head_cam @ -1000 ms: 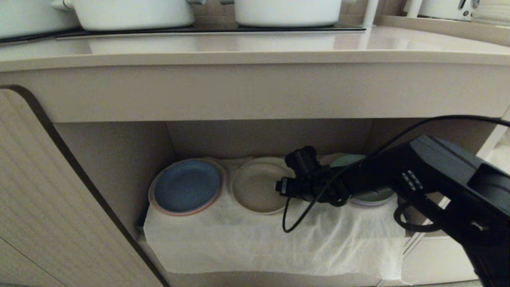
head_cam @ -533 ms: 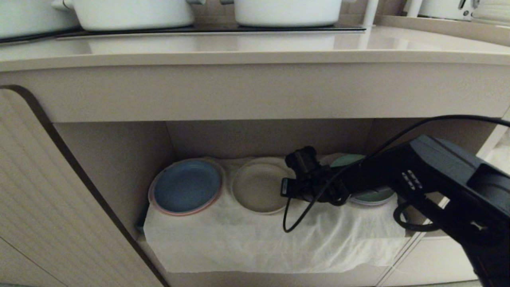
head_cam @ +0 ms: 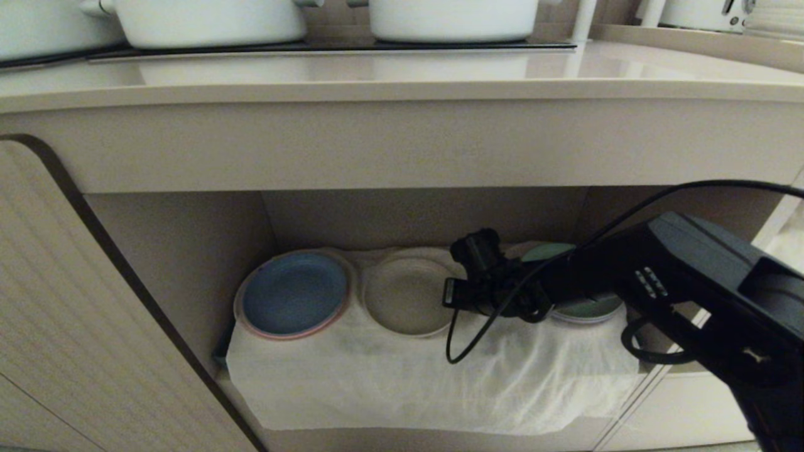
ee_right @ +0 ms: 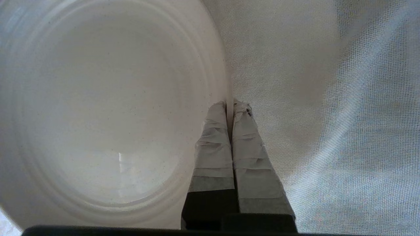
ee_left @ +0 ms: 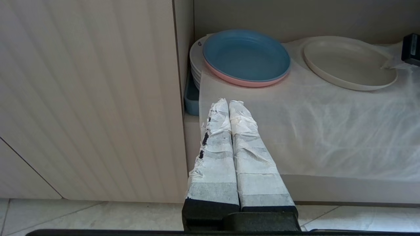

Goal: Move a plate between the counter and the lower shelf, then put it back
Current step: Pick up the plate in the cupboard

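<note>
Pinching the rim of the plate, the right gripper's fingers clamp it on the lower shelf's white cloth. Beyond it sits a blue plate. Outside, the left gripper's fingers press together.

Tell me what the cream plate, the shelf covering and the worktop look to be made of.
The plate: probably glazed ceramic or stoneware, satin, faintly speckled with soft ring ridges. The white cloth: thin woven or non-woven fabric, with a visible mesh weave and wrinkles. The counter: polished stone or solid-surface, glossy enough to mirror the pots.
</note>
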Robot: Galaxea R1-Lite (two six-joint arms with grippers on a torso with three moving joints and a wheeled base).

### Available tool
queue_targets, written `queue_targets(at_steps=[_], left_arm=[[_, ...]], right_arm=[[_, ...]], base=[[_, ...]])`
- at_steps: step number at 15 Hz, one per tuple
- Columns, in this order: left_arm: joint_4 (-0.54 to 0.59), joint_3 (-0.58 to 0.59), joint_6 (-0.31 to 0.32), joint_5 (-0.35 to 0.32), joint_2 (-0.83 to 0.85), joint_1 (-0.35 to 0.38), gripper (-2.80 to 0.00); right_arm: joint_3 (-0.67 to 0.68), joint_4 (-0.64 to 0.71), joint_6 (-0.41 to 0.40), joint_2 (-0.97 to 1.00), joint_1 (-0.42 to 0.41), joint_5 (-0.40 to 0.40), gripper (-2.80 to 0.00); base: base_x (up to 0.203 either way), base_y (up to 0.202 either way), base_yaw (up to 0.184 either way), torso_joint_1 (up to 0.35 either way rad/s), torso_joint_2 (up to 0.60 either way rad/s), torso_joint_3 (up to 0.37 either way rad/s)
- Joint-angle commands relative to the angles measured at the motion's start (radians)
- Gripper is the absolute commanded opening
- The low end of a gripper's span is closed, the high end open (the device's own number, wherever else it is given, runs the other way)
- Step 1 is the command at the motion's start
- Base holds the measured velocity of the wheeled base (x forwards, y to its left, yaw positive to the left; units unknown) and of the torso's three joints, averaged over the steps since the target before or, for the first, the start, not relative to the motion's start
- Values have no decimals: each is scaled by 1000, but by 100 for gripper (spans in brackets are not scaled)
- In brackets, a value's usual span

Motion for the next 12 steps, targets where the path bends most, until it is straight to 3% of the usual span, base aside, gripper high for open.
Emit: queue_targets(at_steps=[1,12], left_arm=[[0,0,-1,0,0,0,-280],[0,0,-1,0,0,0,-280]], right_arm=[[4,0,3,-3,1,-1,-280],[100,51,12,-90,-2,8,-280]], base=[[0,0,0,0,0,0],[0,0,0,0,0,0]])
